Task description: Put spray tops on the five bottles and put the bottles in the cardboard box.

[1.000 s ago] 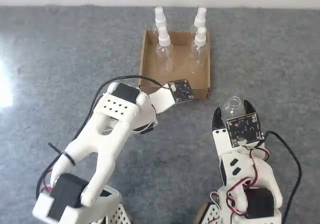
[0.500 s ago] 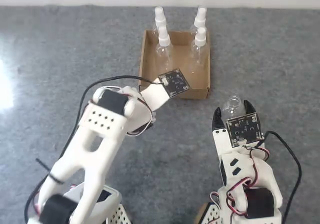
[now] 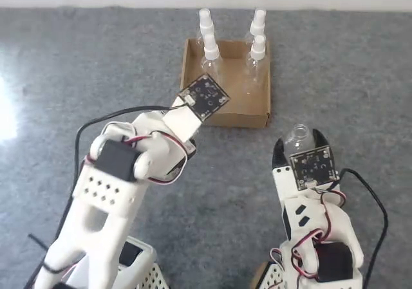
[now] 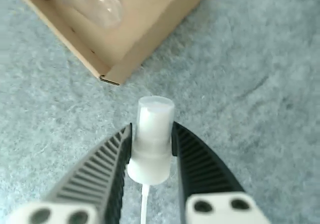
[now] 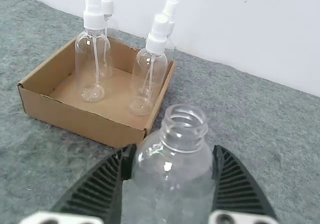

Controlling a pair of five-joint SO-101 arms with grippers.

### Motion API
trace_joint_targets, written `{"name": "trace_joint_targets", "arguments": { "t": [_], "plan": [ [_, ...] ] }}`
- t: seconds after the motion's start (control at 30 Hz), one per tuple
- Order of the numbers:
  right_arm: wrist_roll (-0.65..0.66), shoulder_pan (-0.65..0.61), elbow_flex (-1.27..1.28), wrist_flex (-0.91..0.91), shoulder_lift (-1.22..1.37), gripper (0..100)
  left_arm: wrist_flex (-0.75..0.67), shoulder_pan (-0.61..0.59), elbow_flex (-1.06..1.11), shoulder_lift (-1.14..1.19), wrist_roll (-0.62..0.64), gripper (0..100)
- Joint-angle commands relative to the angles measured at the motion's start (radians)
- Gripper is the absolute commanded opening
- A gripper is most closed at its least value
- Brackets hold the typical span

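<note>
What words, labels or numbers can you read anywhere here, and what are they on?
None can be read. The cardboard box is plain, the bottles and spray top bear no label, and any marks on the circuit boards atop the arms are too small to make out.

Four capped bottles (image 5: 93, 54) in cardboard box (image 5: 75, 114), fifth bottle (image 5: 175, 169) (uncapped) outside
</note>
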Motion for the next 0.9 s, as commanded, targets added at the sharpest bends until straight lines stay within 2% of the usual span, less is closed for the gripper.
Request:
{"name": "trace_joint_targets", "arguments": {
  "t": [0.0,0.43,0.7,0.87],
  "plan": [
    [-0.009,-0.076,-0.012,-0.013,-0.010,14.4,-0.046,-0.006,-0.027,-0.086,0.072,5],
    [-0.009,-0.249,0.084,-0.130,-0.010,14.4,-0.192,-0.006,-0.028,-0.252,0.272,5],
    [-0.009,-0.260,0.083,-0.136,-0.010,14.4,-0.273,-0.006,-0.027,-0.325,0.376,5],
    [-0.006,-0.260,0.084,-0.136,-0.010,14.4,-0.327,-0.006,-0.030,-0.333,0.381,5]
  ]
}}
